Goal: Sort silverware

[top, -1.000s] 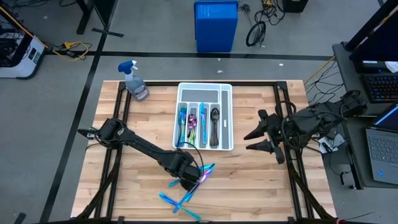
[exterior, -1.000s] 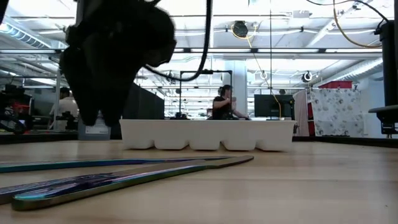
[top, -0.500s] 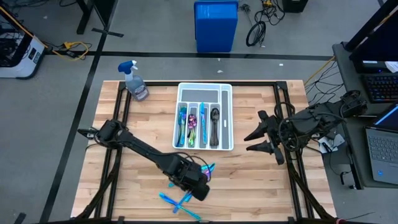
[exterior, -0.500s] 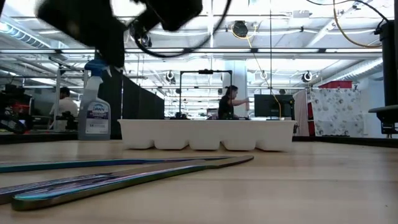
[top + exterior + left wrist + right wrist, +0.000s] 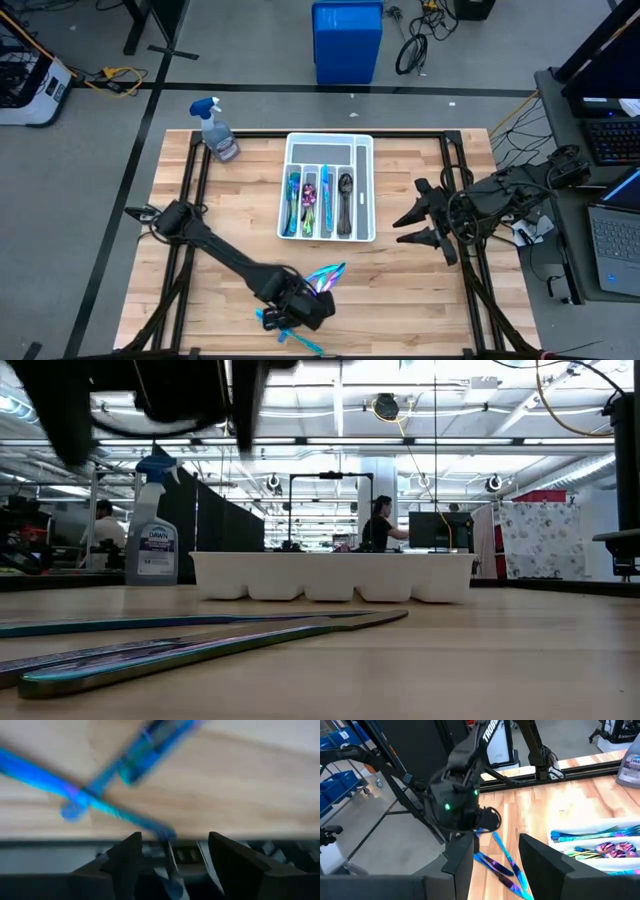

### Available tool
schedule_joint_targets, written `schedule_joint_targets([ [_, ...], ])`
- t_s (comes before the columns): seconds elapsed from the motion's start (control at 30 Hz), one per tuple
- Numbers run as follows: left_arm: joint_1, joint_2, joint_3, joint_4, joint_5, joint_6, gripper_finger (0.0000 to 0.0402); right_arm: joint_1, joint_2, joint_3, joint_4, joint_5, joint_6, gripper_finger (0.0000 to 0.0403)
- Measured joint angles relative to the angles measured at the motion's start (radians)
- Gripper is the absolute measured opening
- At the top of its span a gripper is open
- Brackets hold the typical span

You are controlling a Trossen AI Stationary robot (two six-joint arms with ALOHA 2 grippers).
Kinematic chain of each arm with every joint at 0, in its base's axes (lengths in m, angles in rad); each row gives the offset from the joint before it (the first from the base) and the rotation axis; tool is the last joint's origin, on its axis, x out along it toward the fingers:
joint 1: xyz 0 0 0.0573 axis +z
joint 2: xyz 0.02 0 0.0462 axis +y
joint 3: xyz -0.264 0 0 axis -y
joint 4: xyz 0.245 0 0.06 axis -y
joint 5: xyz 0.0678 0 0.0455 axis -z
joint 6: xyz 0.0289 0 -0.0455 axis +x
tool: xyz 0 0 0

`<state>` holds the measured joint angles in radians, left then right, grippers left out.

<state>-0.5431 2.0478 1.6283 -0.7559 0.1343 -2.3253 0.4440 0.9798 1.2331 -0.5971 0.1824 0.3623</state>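
High view shows the left gripper (image 5: 303, 308), jaws apart and empty, over loose silverware (image 5: 327, 277) at lower centre; I think it should lower straight onto one piece.

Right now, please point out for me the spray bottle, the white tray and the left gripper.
spray bottle (image 5: 219, 135): high view, on the bottle's clear body.
white tray (image 5: 366, 190): high view, on its right rim.
left gripper (image 5: 287, 322): high view, on the fingers above the loose blue cutlery.
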Motion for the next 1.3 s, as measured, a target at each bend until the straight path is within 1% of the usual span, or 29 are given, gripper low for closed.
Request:
schedule_joint_targets([
  [0.07,-0.004,0.026,0.000,0.006,-0.052,0.009,0.0200,0.000,0.000,0.000,-0.001,0.000,-0.023,0.0141],
  [0.13,-0.010,0.044,0.000,0.025,-0.063,0.020,0.0196,0.000,0.000,0.000,-0.006,-0.001,-0.033,0.0141],
  [0.2,-0.017,0.064,0.000,0.066,-0.028,0.013,0.0195,0.000,-0.002,0.000,-0.008,-0.001,-0.034,0.0141],
  [0.27,-0.028,0.081,0.000,0.067,0.037,-0.046,0.0194,0.000,-0.002,0.000,-0.008,-0.001,-0.034,0.0141],
  [0.3,-0.036,0.087,0.000,0.070,0.053,-0.092,0.0194,0.000,-0.003,0.000,-0.009,-0.003,-0.034,0.0141],
  [0.37,-0.053,0.094,0.001,0.087,0.053,-0.158,0.0194,0.000,-0.005,0.000,-0.018,-0.005,-0.034,0.0141],
  [0.53,-0.071,0.094,0.004,0.159,0.020,-0.178,0.0194,0.001,-0.008,0.000,-0.018,-0.006,-0.034,0.0141],
  [0.67,-0.084,0.094,0.004,0.132,0.020,-0.218,0.0194,0.001,-0.008,0.000,-0.019,-0.006,-0.038,0.0141],
  [0.77,-0.086,0.094,0.001,0.104,0.049,-0.234,0.0194,0.001,-0.008,0.000,-0.019,-0.005,-0.038,0.0141],
  [0.97,-0.066,0.094,-0.022,0.053,0.046,-0.235,0.0194,0.001,-0.008,0.000,-0.020,-0.005,-0.039,0.0141],
  [1.1,-0.053,0.096,-0.024,0.056,0.072,-0.235,0.0194,0.001,-0.008,0.000,-0.021,-0.005,-0.041,0.0141],
  [1.3,-0.044,0.114,-0.025,0.138,0.111,-0.259,0.0194,0.001,-0.008,0.000,-0.022,-0.004,-0.042,0.0141],
])
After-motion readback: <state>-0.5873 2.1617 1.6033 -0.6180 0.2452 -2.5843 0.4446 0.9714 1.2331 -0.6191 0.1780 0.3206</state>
